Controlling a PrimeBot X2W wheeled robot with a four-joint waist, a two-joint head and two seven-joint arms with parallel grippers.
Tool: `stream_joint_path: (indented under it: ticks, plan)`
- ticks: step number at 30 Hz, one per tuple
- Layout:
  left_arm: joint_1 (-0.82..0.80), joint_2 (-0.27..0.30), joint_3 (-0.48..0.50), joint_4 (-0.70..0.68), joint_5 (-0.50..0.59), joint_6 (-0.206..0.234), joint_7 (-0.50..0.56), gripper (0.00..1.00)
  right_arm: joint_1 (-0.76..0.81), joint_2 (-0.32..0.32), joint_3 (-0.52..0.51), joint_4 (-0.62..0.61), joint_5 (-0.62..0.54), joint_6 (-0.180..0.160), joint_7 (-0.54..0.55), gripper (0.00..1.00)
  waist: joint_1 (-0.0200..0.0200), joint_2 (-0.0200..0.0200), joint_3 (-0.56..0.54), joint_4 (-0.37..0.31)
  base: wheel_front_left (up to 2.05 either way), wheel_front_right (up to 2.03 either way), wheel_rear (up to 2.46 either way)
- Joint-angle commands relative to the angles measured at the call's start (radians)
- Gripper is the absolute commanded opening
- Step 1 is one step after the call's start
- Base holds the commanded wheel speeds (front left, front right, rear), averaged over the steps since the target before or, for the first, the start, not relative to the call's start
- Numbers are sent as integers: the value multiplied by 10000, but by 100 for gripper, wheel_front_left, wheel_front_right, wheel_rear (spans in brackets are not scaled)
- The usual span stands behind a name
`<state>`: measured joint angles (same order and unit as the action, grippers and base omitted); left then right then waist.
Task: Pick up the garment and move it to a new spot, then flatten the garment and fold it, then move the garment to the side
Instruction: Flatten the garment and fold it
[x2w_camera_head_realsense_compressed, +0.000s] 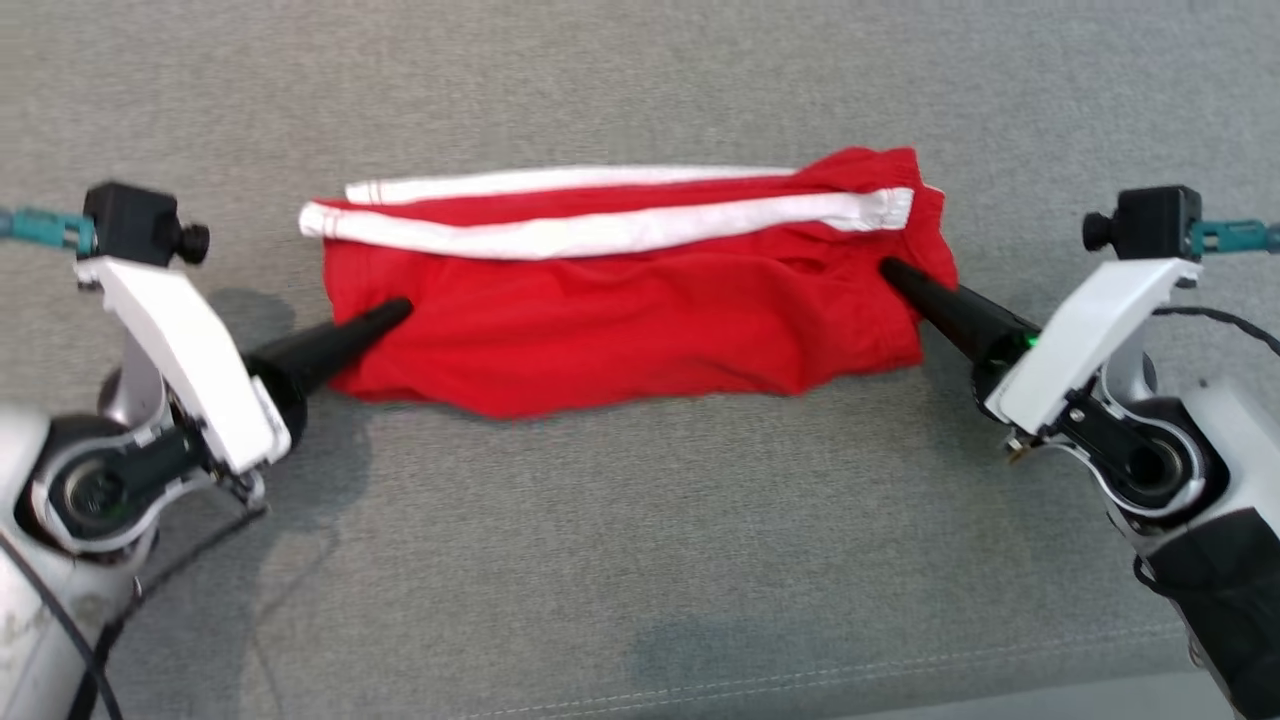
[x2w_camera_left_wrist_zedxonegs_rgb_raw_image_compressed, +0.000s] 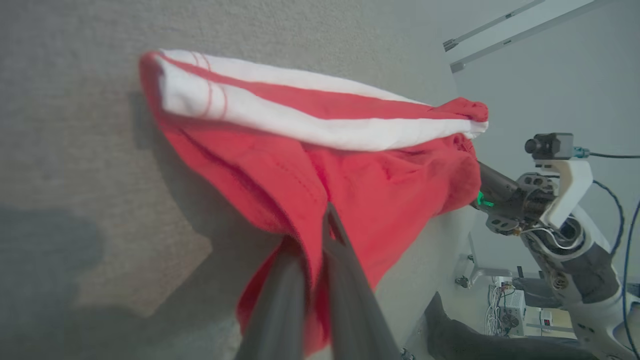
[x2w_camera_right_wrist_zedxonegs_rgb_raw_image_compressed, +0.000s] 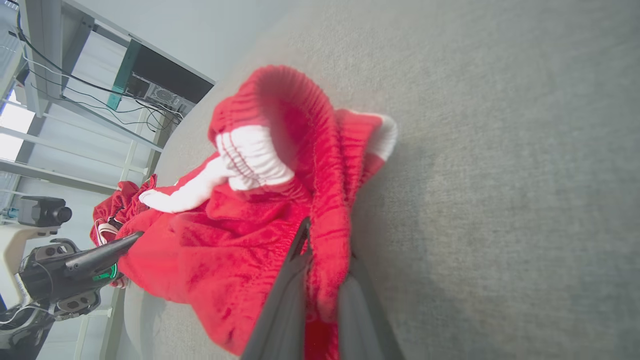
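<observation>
The garment (x2w_camera_head_realsense_compressed: 620, 320) is a pair of red shorts with white side stripes, folded into a long band across the grey cloth surface. My left gripper (x2w_camera_head_realsense_compressed: 400, 308) is shut on its left end, and the left wrist view has red cloth (x2w_camera_left_wrist_zedxonegs_rgb_raw_image_compressed: 350, 190) pinched between the two dark fingers (x2w_camera_left_wrist_zedxonegs_rgb_raw_image_compressed: 280, 300). At the other end, by the gathered waistband (x2w_camera_right_wrist_zedxonegs_rgb_raw_image_compressed: 260, 160), my right gripper (x2w_camera_head_realsense_compressed: 888, 268) is shut on the cloth. In the right wrist view the red fabric runs down between its fingers (x2w_camera_right_wrist_zedxonegs_rgb_raw_image_compressed: 285, 300). The garment hangs slightly lifted between both grippers.
The grey fabric surface (x2w_camera_head_realsense_compressed: 640, 560) stretches all around, with a stitched seam near its front edge. Beyond its edge the wrist views show metal shelving (x2w_camera_right_wrist_zedxonegs_rgb_raw_image_compressed: 60, 125), cables and equipment (x2w_camera_left_wrist_zedxonegs_rgb_raw_image_compressed: 505, 305).
</observation>
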<state>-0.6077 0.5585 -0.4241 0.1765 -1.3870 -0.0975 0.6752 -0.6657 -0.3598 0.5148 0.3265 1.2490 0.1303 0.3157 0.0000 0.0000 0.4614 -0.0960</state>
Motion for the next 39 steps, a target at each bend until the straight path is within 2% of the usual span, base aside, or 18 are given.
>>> stream_joint_path:
  ticks: [1, 8, 12, 18, 30, 31, 32, 33, 39]
  plan:
    - [245, 513, 601, -562, -165, -87, -224, 0, 454, -210, -137, -409, 43, 4, 78, 0, 0, 0, -212, 279, 0, 0, 0]
    - [2484, 565, 1069, -2677, -326, -111, -1424, 0, 1853, -466, -1039, -1317, -40, 4, 406, 0, 0, 0, -552, 869, 0, 0, 0]
    - [3400, 564, 1135, -3124, -330, 35, -1774, 0, 2764, -289, -1587, -1558, -96, 4, 733, 0, 0, 0, -710, 1086, 0, 0, 0]
    - [3896, 133, 858, -2660, -438, 38, -1955, 0, 3798, 307, -2304, -1690, -450, 4, 1179, 0, 0, 0, -808, 1152, 0, 0, 0]
    - [3456, -503, 465, -1004, 51, -167, -2437, 0, 4666, 1677, -3548, -1649, -1611, 4, 1466, 0, 0, 0, -1240, 1070, 0, 0, 0]
    - [3430, -514, 450, -873, 129, -170, -2494, 8, 4714, 1805, -3638, -1647, -1657, 4, 1486, 0, 0, 0, -1281, 1058, 0, 0, 0]
    - [3413, -512, 423, -756, 221, -169, -2537, 41, 4749, 1916, -3721, -1644, -1719, 4, 1490, 0, 0, 0, -1328, 1043, 0, 0, 0]
    - [3395, -514, 432, -663, 344, -168, -2661, 100, 4774, 2006, -3767, -1635, -1795, 4, 1524, 0, 0, 0, -1373, 1027, 0, 0, 0]
    - [3414, -473, 642, -525, 1169, -129, -3733, 100, 4769, 2380, -4062, -1587, -2135, 4, 1514, 0, 0, 0, -1555, 1028, 0, 0, 0]
